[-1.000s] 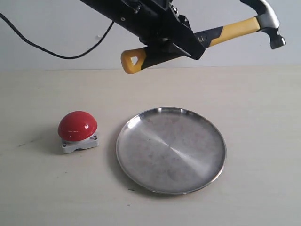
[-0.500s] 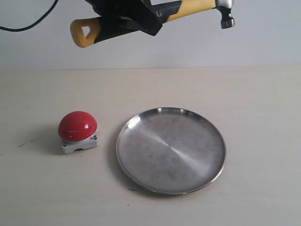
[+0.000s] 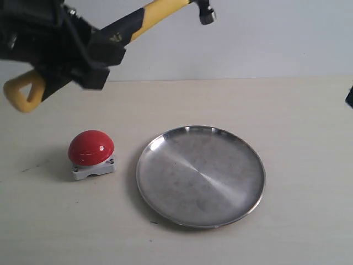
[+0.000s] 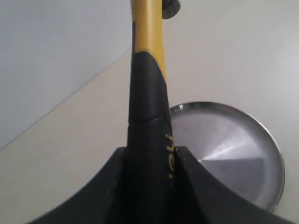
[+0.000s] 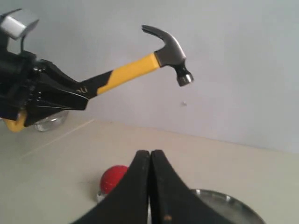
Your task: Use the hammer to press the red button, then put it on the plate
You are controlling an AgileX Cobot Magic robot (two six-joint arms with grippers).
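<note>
My left gripper (image 3: pixel 83 61) is shut on the black middle of the hammer (image 3: pixel 140 22) and holds it high above the table's left side. The handle slopes up to the right, its dark head (image 3: pixel 205 12) at the top edge and its yellow looped end (image 3: pixel 22 94) low on the left. Below it the red button (image 3: pixel 91 148) sits on its grey base. The steel plate (image 3: pixel 165 190) lies to the button's right. The left wrist view shows the hammer (image 4: pixel 148 56) between the fingers (image 4: pixel 196 172). My right gripper (image 5: pixel 150 156) is shut and empty, with the hammer (image 5: pixel 126 70) far off.
The pale tabletop (image 3: pixel 298 121) runs back to a light grey wall. A dark bit of the right arm (image 3: pixel 349 96) shows at the right edge of the exterior view.
My left arm has swung left with the hammer. The handle now tilts steeply, looped end lowered over the button's side, head still high.
</note>
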